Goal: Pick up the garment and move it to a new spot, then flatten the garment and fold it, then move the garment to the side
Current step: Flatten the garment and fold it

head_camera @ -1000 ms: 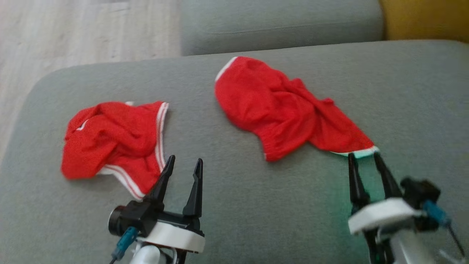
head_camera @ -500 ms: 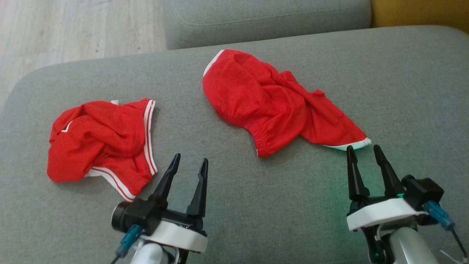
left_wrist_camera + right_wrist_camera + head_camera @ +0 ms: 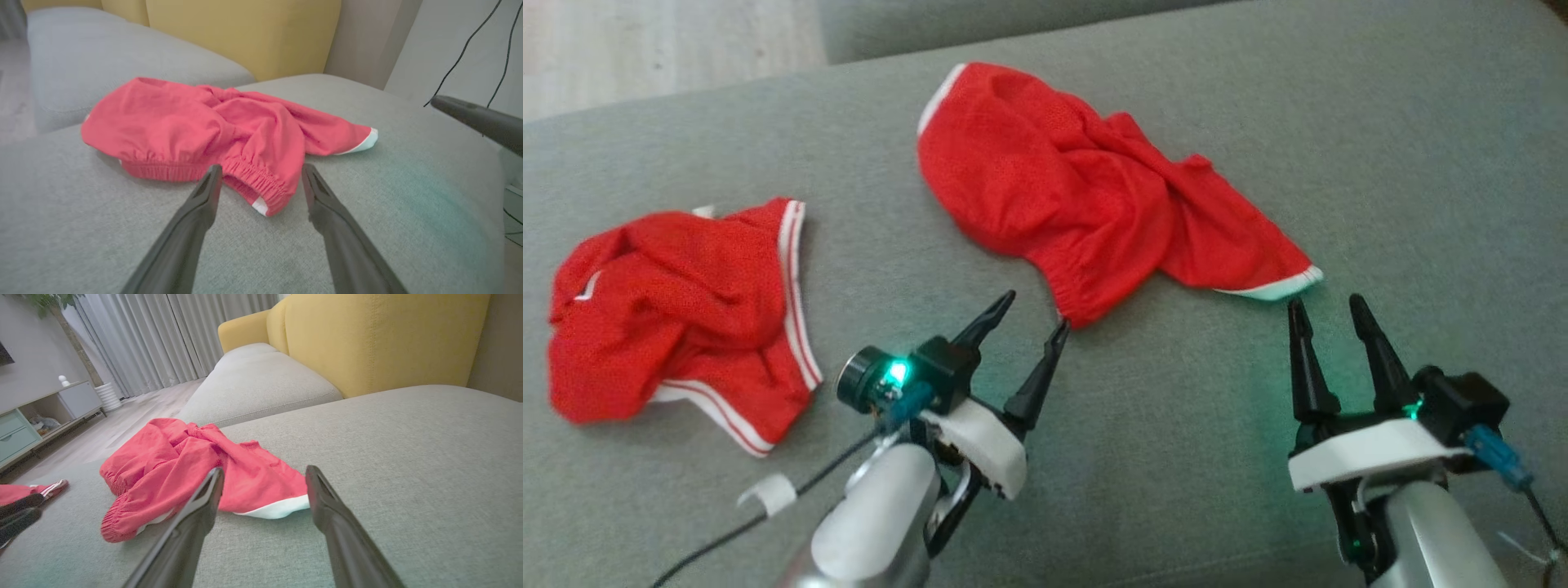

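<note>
The red garment point(image 3: 1086, 196) lies in a crumpled heap on the grey sofa cushion point(image 3: 1176, 457), close to the middle of it. It lies loose on the cushion. On the side nearest the robot it has a gathered edge point(image 3: 253, 183) that looks stretchy. At its right corner it has a white trim point(image 3: 1270, 286).

The left claw point(image 3: 1036, 312) is wide open and has nothing in it. Its two dark fingers point at the gathered edge. In the head view one tip is so close to the cloth that it is hard to tell if they touch. In the left wrist view the gathered edge sits between the two fingers, just past their tips. A small green light point(image 3: 897, 374) glows on the back of this claw.

The right claw point(image 3: 1325, 304) is wide open too, and it is empty. Its tips are just beside the white trim, with a thin strip of grey cushion between them and the cloth. In the right wrist view the trim lies between the two fingers.

A second red garment point(image 3: 678, 310), with white stripes along its edge, is bunched up on the left side of the same cushion. It is well apart from the first one.

Past the cushion there is a yellow backrest point(image 3: 380, 339), a pale wooden floor point(image 3: 645, 41) and long grey curtains point(image 3: 163, 335).
</note>
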`<state>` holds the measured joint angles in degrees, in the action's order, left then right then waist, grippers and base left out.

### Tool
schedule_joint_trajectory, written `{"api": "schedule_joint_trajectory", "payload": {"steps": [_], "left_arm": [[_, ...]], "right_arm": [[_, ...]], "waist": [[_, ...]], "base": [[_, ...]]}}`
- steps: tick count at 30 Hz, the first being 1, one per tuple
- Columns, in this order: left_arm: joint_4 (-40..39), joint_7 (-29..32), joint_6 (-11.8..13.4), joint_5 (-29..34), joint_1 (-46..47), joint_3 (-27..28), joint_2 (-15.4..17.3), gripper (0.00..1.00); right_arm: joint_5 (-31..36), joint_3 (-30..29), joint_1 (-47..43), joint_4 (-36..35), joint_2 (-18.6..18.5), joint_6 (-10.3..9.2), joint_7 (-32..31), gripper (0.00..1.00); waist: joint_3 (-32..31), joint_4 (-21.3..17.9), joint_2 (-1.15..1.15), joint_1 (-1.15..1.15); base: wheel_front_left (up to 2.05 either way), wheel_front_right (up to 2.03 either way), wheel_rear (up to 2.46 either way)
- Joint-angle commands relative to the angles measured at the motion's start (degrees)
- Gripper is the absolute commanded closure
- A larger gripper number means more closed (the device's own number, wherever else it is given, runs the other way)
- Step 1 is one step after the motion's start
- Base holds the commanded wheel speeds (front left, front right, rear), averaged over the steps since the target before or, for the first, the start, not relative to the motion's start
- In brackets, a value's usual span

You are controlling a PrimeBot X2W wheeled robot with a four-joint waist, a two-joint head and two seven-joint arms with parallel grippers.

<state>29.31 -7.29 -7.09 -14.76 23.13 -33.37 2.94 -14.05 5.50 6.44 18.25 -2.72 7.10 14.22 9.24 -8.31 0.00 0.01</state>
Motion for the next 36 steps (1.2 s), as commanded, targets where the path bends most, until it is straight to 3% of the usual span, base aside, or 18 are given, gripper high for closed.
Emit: {"api": "schedule_joint_trajectory", "payload": {"steps": [1, 14, 21, 33, 34, 35, 36], "left_arm": [[-0.73, 0.24, -0.13, -0.48, 2.62, 1.21, -0.05, 0.00], [11.27, 1.55, -0.38, -7.78, 10.47, -5.76, 0.32, 0.00], [16.18, -1.27, 2.17, -7.28, 12.46, -5.18, 0.52, 0.00], [20.83, -2.08, 1.96, -7.92, 14.33, -7.28, 0.13, 0.00], [21.01, -2.29, 1.82, -8.10, 14.46, -7.50, 0.11, 0.18], [21.01, -2.71, 1.62, -8.39, 14.59, -7.64, 0.08, 0.53], [20.93, -3.16, 1.43, -8.67, 14.69, -7.80, 0.06, 0.74]], "right_arm": [[-0.24, 1.55, 2.37, -2.00, -0.16, 0.39, 0.68, 0.00], [-2.47, 3.47, 3.91, -2.57, -0.16, 0.39, 0.76, 0.00], [-2.92, 4.01, 3.75, -3.18, -0.16, 0.39, 0.77, 0.00], [-3.05, 5.04, 3.91, -3.34, -0.16, 0.39, 0.77, 0.00], [-3.01, 5.09, 3.91, -3.34, -0.16, 0.39, 0.77, 0.00], [-2.99, 5.09, 3.91, -3.34, -0.16, 0.39, 0.77, 0.00], [-2.97, 5.06, 3.89, -3.33, -0.16, 0.39, 0.77, 0.00]], "waist": [[1.40, -1.55, 0.00, -0.01], [5.25, -7.38, 0.00, -0.01], [5.73, -8.10, 0.00, -0.01], [5.75, -8.24, 0.00, -0.01], [5.73, -8.27, 0.00, -0.01], [5.69, -8.29, 0.00, -0.01], [5.62, -8.29, 0.00, -0.01]], "base": [[0.00, 0.00, 0.00], [0.00, 0.00, 0.00], [0.00, 0.00, 0.00], [0.00, 0.00, 0.00], [0.00, 0.00, 0.00], [0.00, 0.00, 0.00], [0.00, 0.00, 0.00]]}}
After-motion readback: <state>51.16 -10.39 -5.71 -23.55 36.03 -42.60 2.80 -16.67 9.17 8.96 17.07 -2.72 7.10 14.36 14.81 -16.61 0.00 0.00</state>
